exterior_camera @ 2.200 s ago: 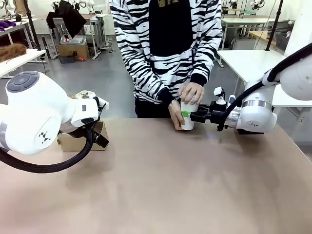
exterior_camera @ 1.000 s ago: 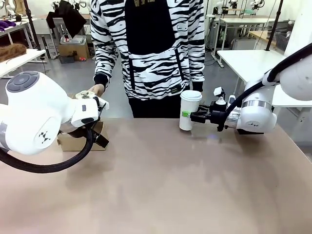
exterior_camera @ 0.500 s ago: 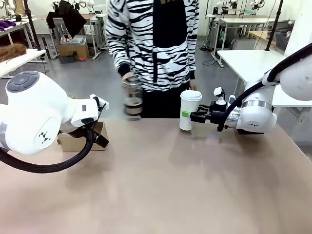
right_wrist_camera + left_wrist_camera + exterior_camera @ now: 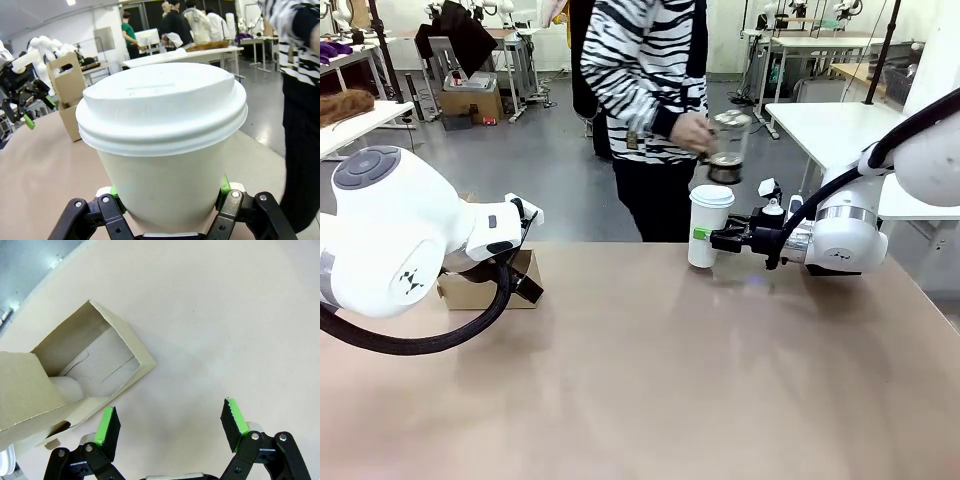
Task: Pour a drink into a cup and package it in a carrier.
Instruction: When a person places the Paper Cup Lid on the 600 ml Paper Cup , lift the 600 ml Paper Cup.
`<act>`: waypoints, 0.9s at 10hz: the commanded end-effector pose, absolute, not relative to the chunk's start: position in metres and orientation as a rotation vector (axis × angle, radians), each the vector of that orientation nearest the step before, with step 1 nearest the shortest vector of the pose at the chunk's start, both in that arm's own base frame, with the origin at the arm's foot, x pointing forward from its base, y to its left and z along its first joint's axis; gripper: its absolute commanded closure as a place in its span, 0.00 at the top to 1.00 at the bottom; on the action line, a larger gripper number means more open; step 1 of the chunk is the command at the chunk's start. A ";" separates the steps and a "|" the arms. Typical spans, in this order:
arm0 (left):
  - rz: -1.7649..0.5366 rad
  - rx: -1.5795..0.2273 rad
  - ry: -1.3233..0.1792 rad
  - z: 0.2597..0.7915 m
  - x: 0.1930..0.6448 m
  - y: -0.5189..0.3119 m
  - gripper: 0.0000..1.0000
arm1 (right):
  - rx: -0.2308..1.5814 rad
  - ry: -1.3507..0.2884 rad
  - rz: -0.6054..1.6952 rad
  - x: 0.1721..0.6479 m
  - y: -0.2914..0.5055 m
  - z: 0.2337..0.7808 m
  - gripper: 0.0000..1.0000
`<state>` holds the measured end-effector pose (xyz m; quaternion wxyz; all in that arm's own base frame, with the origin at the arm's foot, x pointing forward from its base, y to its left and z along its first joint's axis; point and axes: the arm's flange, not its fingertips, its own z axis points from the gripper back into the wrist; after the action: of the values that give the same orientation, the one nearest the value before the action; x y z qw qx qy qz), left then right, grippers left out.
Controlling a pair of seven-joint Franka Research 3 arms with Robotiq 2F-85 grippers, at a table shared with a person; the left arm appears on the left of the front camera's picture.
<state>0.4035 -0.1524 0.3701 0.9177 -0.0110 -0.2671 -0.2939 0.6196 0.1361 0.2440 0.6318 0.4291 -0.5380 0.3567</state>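
From the front, a person [image 4: 645,90] at the far side of the table [image 4: 650,390] holds the glass jug [image 4: 728,140] of dark drink [image 4: 724,172] up behind the lidded cup [image 4: 706,228], right of centre. The right wrist view shows the right gripper [image 4: 167,195] clenched around that cup; the left wrist view shows the left gripper [image 4: 170,420] released beside the carrier [image 4: 95,365], its pocket open.

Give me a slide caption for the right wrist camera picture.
Lidded white cup clamped in the right gripper, cardboard carrier standing farther off on the table.
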 end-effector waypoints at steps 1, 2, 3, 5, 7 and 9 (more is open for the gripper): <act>-0.604 -0.025 -0.550 0.371 0.403 -0.152 1.00 | 0.988 -1.234 0.813 0.619 0.139 0.248 0.76; -0.604 -0.025 -0.550 0.371 0.403 -0.152 1.00 | 0.988 -1.234 0.813 0.619 0.139 0.248 0.76; -0.604 -0.025 -0.550 0.371 0.403 -0.152 1.00 | 0.988 -1.234 0.813 0.619 0.139 0.248 0.76; -0.604 -0.025 -0.550 0.371 0.403 -0.152 1.00 | 0.988 -1.234 0.813 0.619 0.139 0.248 0.76; -0.604 -0.025 -0.550 0.371 0.403 -0.152 1.00 | 0.988 -1.234 0.813 0.619 0.139 0.248 0.76; -0.604 -0.025 -0.550 0.371 0.403 -0.152 1.00 | 0.988 -1.234 0.813 0.619 0.139 0.248 0.76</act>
<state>0.4035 -0.1524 0.3701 0.9177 -0.0110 -0.2671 -0.2939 0.6196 0.1361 0.2440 0.6318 0.4291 -0.5380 0.3567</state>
